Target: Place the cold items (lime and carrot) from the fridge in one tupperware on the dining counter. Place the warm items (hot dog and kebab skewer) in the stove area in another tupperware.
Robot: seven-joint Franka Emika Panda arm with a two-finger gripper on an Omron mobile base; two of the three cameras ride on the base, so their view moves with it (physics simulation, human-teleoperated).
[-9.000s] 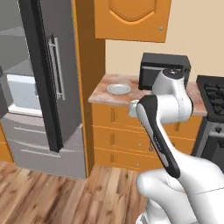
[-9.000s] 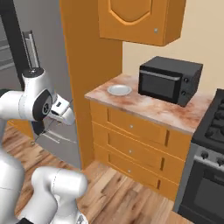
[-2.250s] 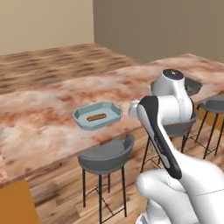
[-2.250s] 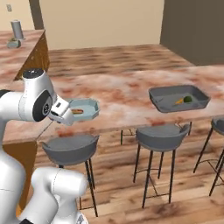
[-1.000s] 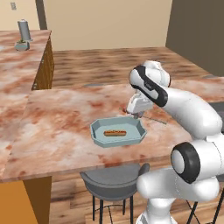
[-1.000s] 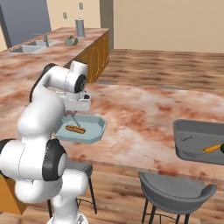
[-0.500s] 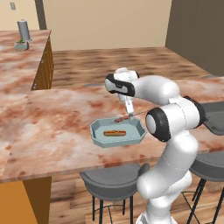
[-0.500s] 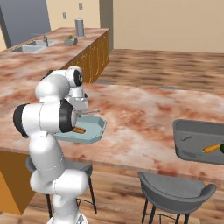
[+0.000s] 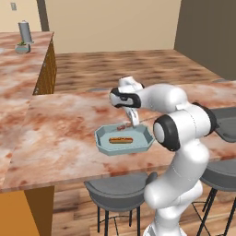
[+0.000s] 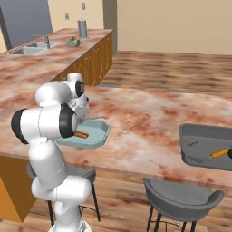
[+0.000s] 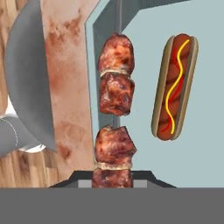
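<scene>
Over the light-blue tupperware (image 9: pixel 146 138) we have the tool (image 9: pixel 133 120) clenched on the kebab skewer (image 11: pixel 114 109), hanging above its rim beside the hot dog (image 11: pixel 174 87) already inside. Step looks like skewer drop-off; next we shift inward, lower, release. Carrot (image 10: pixel 219 153) sits in the grey tupperware (image 10: pixel 192 136) further along the bench (image 9: pixel 55 133).

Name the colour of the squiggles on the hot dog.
Yellow and red squiggles on the hot dog, clearest in the hand view.
</scene>
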